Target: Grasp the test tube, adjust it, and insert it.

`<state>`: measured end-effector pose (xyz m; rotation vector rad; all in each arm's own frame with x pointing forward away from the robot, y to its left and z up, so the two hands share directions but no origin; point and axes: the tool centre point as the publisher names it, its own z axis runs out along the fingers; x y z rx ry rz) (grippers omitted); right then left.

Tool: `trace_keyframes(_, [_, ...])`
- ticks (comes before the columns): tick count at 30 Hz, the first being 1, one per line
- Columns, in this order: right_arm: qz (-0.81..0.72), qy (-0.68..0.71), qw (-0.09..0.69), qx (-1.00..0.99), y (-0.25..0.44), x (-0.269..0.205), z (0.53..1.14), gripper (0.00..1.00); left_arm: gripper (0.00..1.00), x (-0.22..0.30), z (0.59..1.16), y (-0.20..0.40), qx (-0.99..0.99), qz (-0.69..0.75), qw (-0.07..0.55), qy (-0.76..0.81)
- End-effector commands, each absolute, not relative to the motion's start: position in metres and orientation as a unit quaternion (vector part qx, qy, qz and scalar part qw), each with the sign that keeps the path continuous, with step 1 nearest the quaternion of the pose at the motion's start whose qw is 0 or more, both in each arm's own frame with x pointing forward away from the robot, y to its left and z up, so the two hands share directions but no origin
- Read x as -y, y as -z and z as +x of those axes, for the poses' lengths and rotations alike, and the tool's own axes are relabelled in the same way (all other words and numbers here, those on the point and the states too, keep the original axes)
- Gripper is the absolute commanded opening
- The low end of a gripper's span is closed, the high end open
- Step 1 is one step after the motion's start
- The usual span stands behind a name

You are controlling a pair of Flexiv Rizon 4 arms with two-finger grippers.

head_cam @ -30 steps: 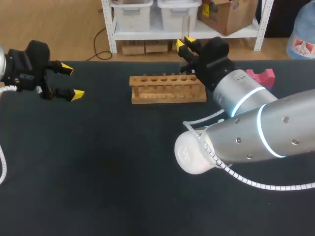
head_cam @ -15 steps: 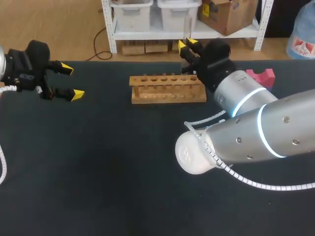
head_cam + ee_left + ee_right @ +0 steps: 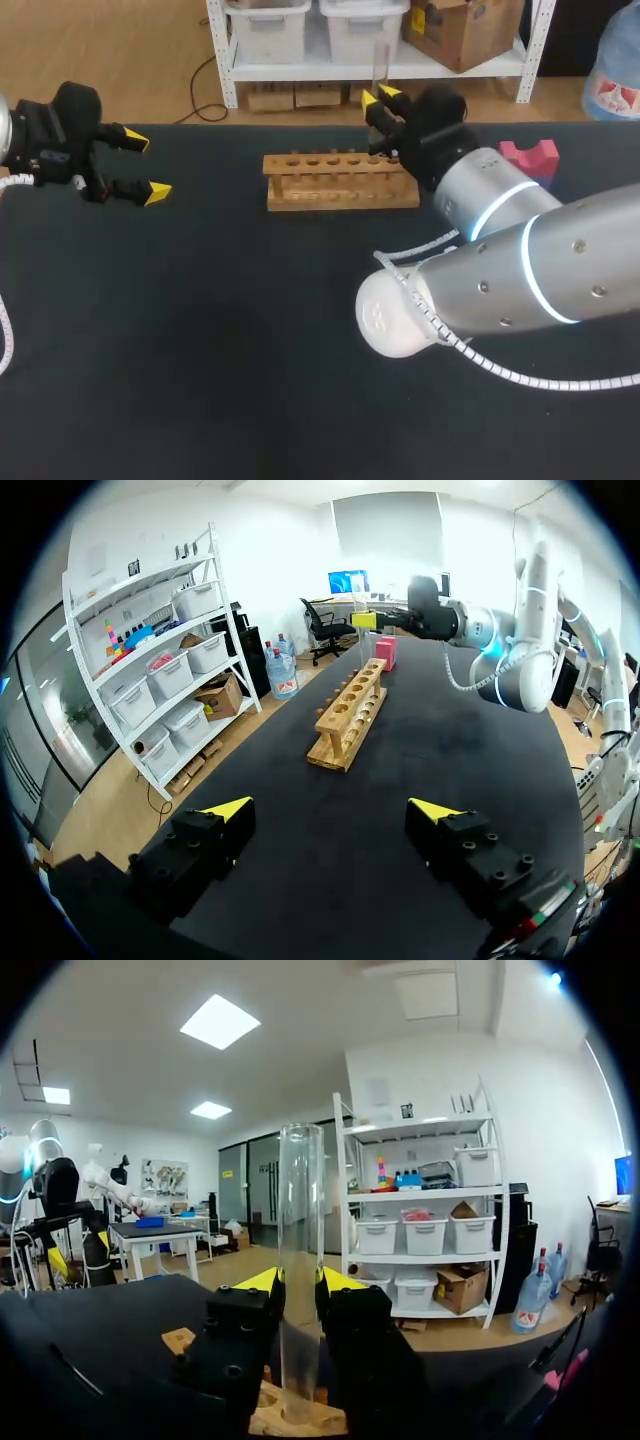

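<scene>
At the left edge of the black tabletop [image 3: 200, 350], the fingers of the left gripper [image 3: 146, 165] are spread wide, well apart from the wooden rack [image 3: 340, 180]. At its right end, near the far edge, the clear glass test tube [image 3: 300, 1210] is clamped upright by the right gripper [image 3: 300, 1282].

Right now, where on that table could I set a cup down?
Widest bare table lies on the robot's side of the wooden rack, between the left gripper and the right arm. A smaller gap separates left gripper and rack. Crowded: the rack's right end, where the right gripper holds the test tube, near the pink block.
</scene>
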<state>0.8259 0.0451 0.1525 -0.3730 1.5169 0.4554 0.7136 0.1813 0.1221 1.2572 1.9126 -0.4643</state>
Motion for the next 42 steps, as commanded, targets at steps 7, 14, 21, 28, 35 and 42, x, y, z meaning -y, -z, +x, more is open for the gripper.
trace_keyframes(7, [-0.168,-0.207,0.678,-0.685,-0.140,-0.045,0.824,0.00,1.00,-0.182,0.712,-0.120,-0.751,0.495,0.397,0.183])
trace_keyframes(14, [-0.170,-0.205,0.673,-0.690,-0.135,-0.046,0.825,0.00,1.00,-0.182,0.712,-0.120,-0.751,0.495,0.397,0.183])
trace_keyframes(21, [-0.172,-0.204,0.668,-0.695,-0.129,-0.048,0.825,0.00,1.00,-0.182,0.712,-0.120,-0.751,0.495,0.397,0.183])
trace_keyframes(28, [-0.173,-0.201,0.662,-0.701,-0.121,-0.048,0.824,0.00,1.00,-0.182,0.712,-0.120,-0.751,0.495,0.397,0.183])
trace_keyframes(35, [-0.173,-0.198,0.657,-0.706,-0.117,-0.047,0.824,0.00,1.00,-0.182,0.712,-0.120,-0.751,0.495,0.397,0.183])
trace_keyframes(42, [-0.174,-0.197,0.654,-0.709,-0.112,-0.047,0.823,0.00,1.00,-0.182,0.712,-0.120,-0.751,0.495,0.397,0.183])
